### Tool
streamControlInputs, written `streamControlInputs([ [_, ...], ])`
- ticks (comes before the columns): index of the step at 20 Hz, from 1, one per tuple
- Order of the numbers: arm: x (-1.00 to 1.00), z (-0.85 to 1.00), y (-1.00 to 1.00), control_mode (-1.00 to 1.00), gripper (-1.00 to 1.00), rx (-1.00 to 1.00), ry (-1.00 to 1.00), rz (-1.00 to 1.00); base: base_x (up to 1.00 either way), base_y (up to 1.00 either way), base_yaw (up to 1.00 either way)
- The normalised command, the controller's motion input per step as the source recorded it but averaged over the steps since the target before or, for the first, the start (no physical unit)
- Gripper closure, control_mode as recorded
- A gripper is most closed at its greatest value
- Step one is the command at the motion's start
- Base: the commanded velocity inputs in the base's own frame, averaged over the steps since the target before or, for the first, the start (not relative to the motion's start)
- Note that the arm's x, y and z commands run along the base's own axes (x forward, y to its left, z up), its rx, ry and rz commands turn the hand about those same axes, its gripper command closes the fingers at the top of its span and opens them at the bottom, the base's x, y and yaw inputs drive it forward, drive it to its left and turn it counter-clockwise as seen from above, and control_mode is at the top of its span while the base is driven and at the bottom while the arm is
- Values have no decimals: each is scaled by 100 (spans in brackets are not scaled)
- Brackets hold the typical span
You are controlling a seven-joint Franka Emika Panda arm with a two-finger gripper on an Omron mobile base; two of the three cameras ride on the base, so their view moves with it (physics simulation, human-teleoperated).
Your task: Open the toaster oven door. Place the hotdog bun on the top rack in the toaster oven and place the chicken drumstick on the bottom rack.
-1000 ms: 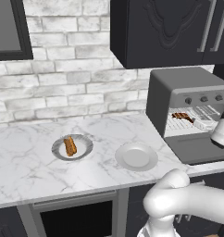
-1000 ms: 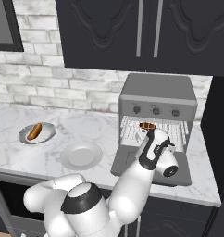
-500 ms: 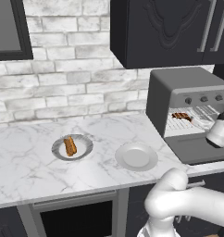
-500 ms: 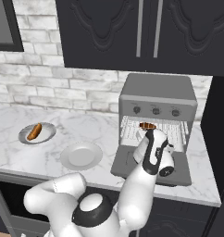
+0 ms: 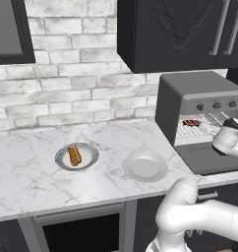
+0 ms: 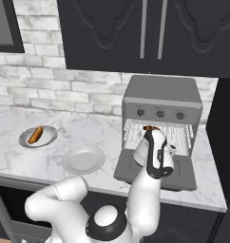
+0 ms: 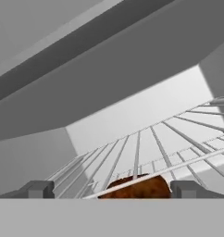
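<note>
A dark grey toaster oven (image 6: 162,102) stands on the marble tabletop (image 5: 37,167), its door (image 6: 155,173) folded down. The tool (image 7: 111,190), spread wide and empty, sits beside the drumstick (image 7: 139,187) among the racks. The bun (image 5: 74,155) waits on a plate (image 5: 89,149). The drumstick could be nudged off or a rack snagged.

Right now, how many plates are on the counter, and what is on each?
2. The plate toward the left holds the bun. The plate nearer the toaster oven is bare. No other plate shows, though the arm hides part of the counter.
</note>
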Motion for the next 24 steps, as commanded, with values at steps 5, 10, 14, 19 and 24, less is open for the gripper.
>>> streamControlInputs([
  [5,19,-3,0,-100,-100,0,0,0,0,0,0],
  [10,22,-1,0,-100,-100,0,0,0,0,0,0],
  [14,15,-8,0,-100,-100,0,0,0,0,0,0],
  [19,12,-18,-1,-100,-100,0,0,0,0,0,0],
  [24,12,-19,0,-100,-100,1,0,0,0,0,0],
])
